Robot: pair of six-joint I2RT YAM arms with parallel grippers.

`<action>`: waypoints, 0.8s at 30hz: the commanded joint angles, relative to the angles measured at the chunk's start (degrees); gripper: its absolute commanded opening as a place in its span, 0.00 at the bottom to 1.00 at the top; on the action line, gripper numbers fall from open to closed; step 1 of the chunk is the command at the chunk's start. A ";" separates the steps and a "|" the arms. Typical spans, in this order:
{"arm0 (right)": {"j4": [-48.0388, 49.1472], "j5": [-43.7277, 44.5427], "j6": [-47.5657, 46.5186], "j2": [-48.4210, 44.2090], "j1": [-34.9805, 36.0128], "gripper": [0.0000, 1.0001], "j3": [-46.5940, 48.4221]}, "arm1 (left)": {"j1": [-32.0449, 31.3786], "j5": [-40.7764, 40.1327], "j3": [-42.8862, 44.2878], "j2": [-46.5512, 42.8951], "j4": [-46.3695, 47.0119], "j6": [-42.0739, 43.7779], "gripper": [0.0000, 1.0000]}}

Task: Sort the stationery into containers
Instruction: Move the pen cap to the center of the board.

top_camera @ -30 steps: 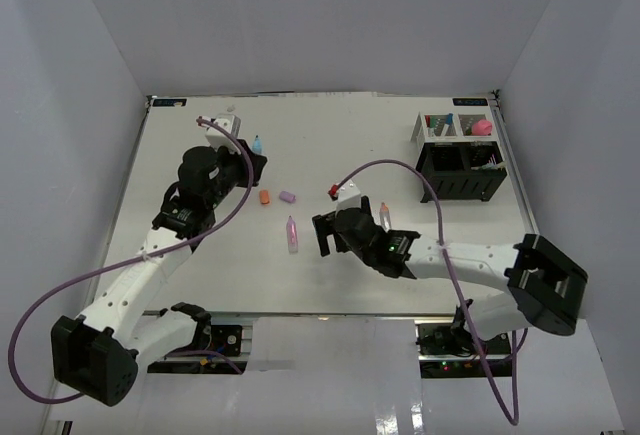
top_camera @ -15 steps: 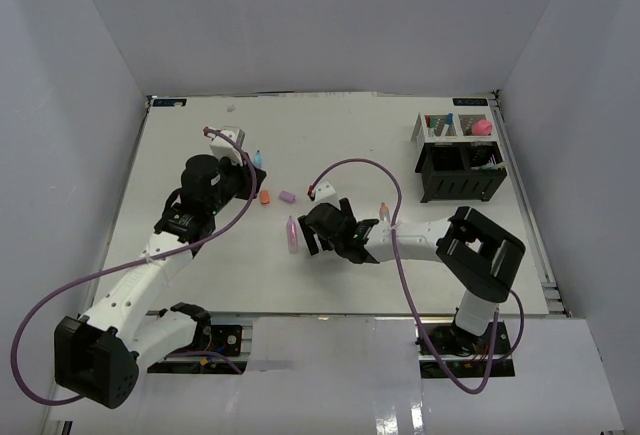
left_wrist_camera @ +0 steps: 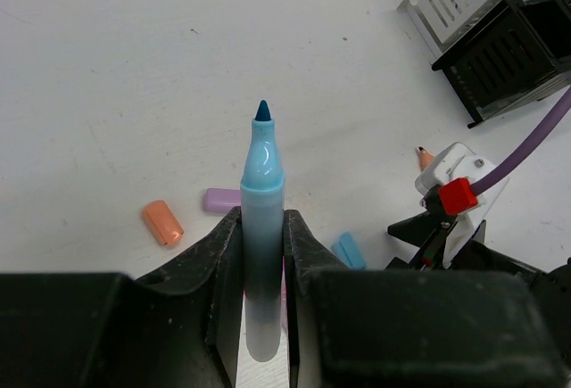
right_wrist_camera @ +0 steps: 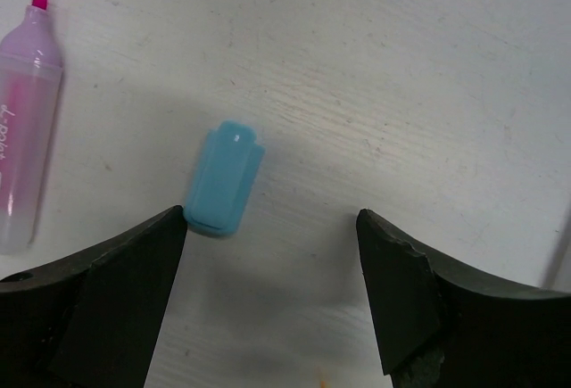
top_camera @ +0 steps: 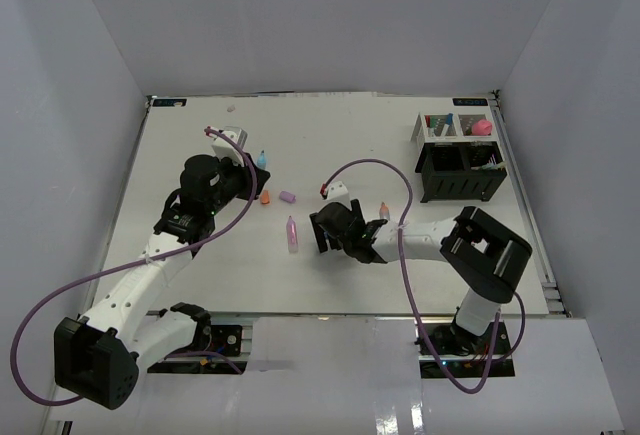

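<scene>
My left gripper [top_camera: 250, 179] is shut on an uncapped light-blue marker [left_wrist_camera: 261, 227], tip pointing away, held above the table; the marker also shows in the top view [top_camera: 262, 159]. My right gripper [right_wrist_camera: 272, 218] is open, low over the table, its left finger touching the end of a blue cap [right_wrist_camera: 223, 178]. A pink marker [right_wrist_camera: 27, 120] lies to its left and shows in the top view [top_camera: 292, 233]. An orange cap [left_wrist_camera: 162, 222] and a purple cap [left_wrist_camera: 221, 199] lie beyond the left gripper. The black organizer [top_camera: 460, 175] with white mesh compartments [top_camera: 440, 127] stands at the far right.
An orange-tipped marker [top_camera: 384, 212] lies beside the right arm's wrist. A pink-capped item [top_camera: 482, 127] and a few pens stand in the mesh compartments. Purple cables loop over both arms. White walls close in the table on three sides.
The right gripper swung left toward the pink marker, then drew back a little to the right. The left gripper, still holding the blue marker, shifted slightly toward the table's middle.
</scene>
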 commanded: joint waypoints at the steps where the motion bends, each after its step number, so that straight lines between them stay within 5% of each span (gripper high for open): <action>1: -1.94 2.43 0.01 -2.78 -1.98 0.82 -2.86 | 0.23 1.49 -0.42 -1.00 1.11 0.45 0.11; 24: -0.45 2.52 -2.36 -3.93 -7.96 0.78 -2.70 | 0.23 2.63 -0.50 -0.21 1.28 0.54 0.11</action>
